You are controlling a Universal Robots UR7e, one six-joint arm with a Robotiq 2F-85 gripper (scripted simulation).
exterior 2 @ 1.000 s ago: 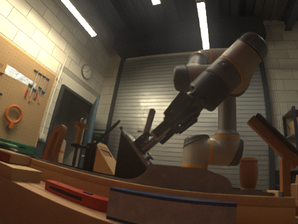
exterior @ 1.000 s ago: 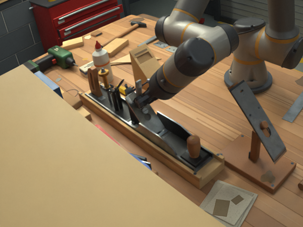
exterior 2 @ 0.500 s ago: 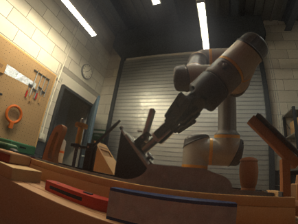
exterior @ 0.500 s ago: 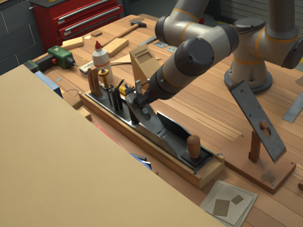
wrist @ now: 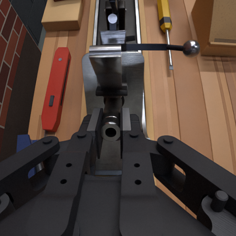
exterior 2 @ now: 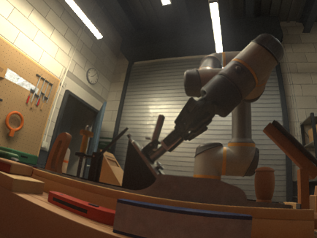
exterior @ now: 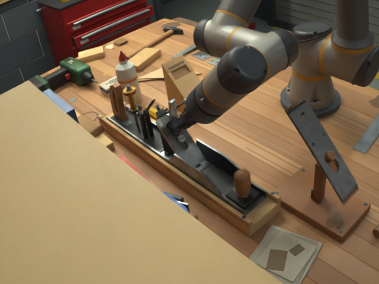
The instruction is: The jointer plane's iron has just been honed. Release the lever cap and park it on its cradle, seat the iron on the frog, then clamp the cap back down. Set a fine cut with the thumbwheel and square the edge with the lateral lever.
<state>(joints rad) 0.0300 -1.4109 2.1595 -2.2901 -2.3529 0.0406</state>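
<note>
My gripper (exterior: 177, 123) (wrist: 110, 132) (exterior 2: 155, 151) reaches down onto the upper part of the lever cap (exterior: 179, 146) (wrist: 112, 72), which lies on the jointer plane (exterior: 196, 162), and it is closed on the small steel handle (wrist: 110, 131) of the cap. The cap's cam lever (exterior: 173, 108) (wrist: 105, 66) stands upright just beyond my fingers. The lateral lever with its ball end (wrist: 191, 47) points to the right behind the cap. The iron (exterior: 321, 149) leans on a wooden stand (exterior: 324, 201) to the right of the plane. The brass thumbwheel (exterior: 131, 96) stands behind the frog.
The long wooden tray (exterior: 189, 180) holds the plane, with its front knob (exterior: 242, 182) near the close end. A red utility knife (wrist: 56, 88) lies left of the plane, a yellow screwdriver (wrist: 165, 19) and the cap's wooden cradle right. A large board (exterior: 76, 198) blocks the near left.
</note>
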